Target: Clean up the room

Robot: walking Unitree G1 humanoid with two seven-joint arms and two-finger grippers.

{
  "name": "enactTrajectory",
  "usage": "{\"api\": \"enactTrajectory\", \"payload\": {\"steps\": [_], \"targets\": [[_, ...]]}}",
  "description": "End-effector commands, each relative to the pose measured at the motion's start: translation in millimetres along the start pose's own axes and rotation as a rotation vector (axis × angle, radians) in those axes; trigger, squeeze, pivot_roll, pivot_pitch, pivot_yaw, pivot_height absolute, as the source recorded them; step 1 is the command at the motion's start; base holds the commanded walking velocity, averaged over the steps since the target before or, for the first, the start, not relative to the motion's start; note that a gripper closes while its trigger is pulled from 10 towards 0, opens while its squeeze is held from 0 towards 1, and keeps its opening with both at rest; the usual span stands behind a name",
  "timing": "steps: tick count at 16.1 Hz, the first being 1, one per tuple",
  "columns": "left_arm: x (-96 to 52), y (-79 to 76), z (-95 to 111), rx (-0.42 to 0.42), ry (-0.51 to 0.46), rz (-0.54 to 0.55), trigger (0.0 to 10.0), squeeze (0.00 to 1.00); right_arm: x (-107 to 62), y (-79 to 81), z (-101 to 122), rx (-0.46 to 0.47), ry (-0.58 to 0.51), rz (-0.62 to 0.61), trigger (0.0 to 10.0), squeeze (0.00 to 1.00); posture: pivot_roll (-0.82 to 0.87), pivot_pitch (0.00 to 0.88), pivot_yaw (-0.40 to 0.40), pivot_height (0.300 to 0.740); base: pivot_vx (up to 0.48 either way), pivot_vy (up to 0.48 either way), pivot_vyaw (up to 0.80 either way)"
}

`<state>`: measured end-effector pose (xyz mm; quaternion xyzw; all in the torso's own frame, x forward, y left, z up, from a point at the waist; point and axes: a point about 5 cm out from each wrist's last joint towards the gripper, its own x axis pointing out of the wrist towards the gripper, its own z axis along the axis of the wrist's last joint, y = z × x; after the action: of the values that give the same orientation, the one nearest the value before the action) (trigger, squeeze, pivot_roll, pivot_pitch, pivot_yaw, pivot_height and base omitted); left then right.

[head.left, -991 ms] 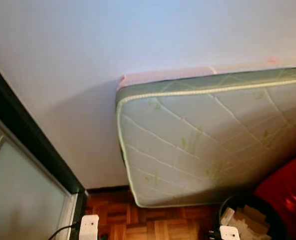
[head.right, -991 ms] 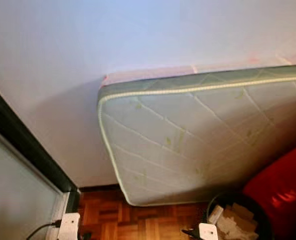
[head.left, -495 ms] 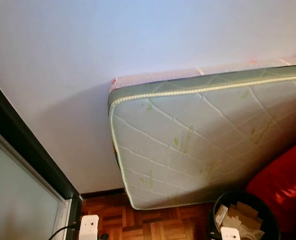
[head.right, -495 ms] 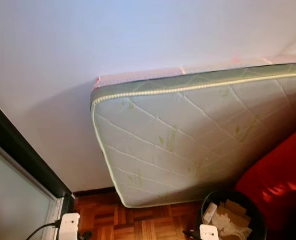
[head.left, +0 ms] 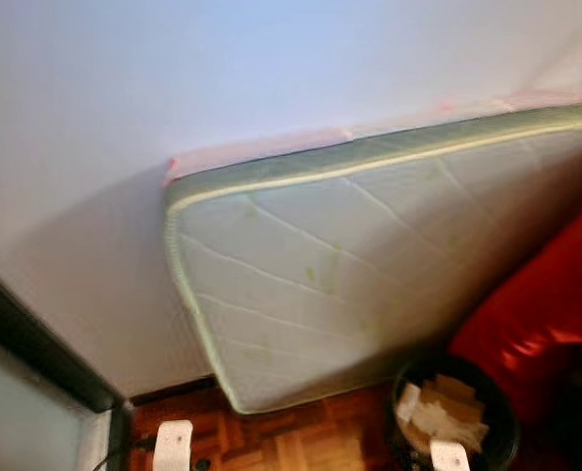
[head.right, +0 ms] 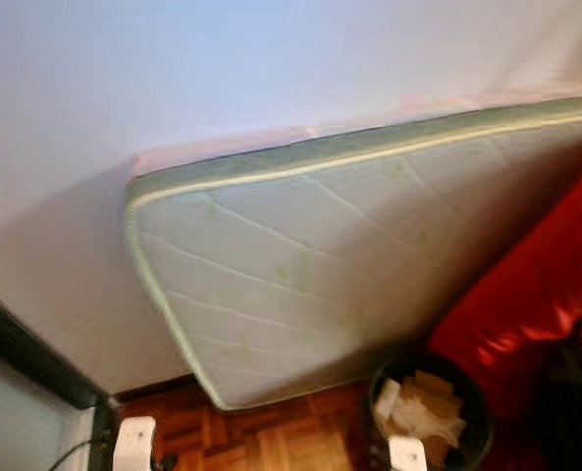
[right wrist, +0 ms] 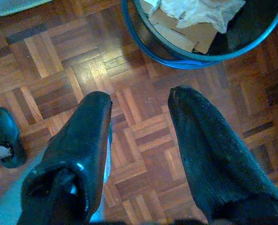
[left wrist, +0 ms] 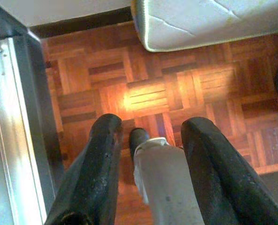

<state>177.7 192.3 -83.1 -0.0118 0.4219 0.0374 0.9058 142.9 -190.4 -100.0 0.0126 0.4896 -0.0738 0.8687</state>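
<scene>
Parquet floor [right wrist: 59, 70], round bin [right wrist: 185, 51] of cardboard scraps [right wrist: 176, 30] beside mattress [head.left: 349, 265].

Mattress [head.left: 369, 285] against wall [head.left: 222, 69]; parquet [left wrist: 167, 89].

Parquet floor [left wrist: 148, 93] carries a leaning mattress [head.left: 369, 265] and paper-filled bin [right wrist: 185, 51].

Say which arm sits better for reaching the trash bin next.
Right, probably. The bin of paper scraps stands on the robot's right, and the right gripper, fingers apart and empty, hangs just short of its rim. The left gripper hangs over bare parquet near the door frame.
</scene>
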Motion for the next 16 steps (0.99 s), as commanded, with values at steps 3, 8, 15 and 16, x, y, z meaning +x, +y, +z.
{"api": "enactTrajectory", "payload": {"steps": [3, 8, 15, 16], "targets": [[-35.2, 72.9, -62.3, -0.019, 0.206, 0.052, 10.0, 0.0, 1.2, 11.2, 4.3, 0.044, 0.047, 0.186, 10.0, 0.0, -0.02, 0.015, 0.014, 0.74, 0.0, 0.0, -0.8], [-35.3, 72.2, -62.9, -0.016, 0.206, 0.047, 10.0, 0.0, 1.0, 10.9, 3.6, 0.041, 0.048, 0.187, 10.0, 0.0, -0.02, 0.004, 0.013, 0.74, 0.0, 0.0, -0.8], [-33.9, 69.5, -61.6, -0.033, 0.2, 0.049, 10.0, 0.0, 1.5, 8.4, 6.2, 0.031, 0.045, 0.185, 10.0, 0.0, -0.01, 0.025, -0.011, 0.74, 0.0, 0.0, -0.8], [-33.8, 69.4, -61.4, -0.033, 0.2, 0.049, 10.0, 0.0, 1.6, 8.4, 6.4, 0.031, 0.046, 0.186, 10.0, 0.0, -0.01, 0.026, -0.011, 0.74, 0.0, 0.0, -0.8]]}}
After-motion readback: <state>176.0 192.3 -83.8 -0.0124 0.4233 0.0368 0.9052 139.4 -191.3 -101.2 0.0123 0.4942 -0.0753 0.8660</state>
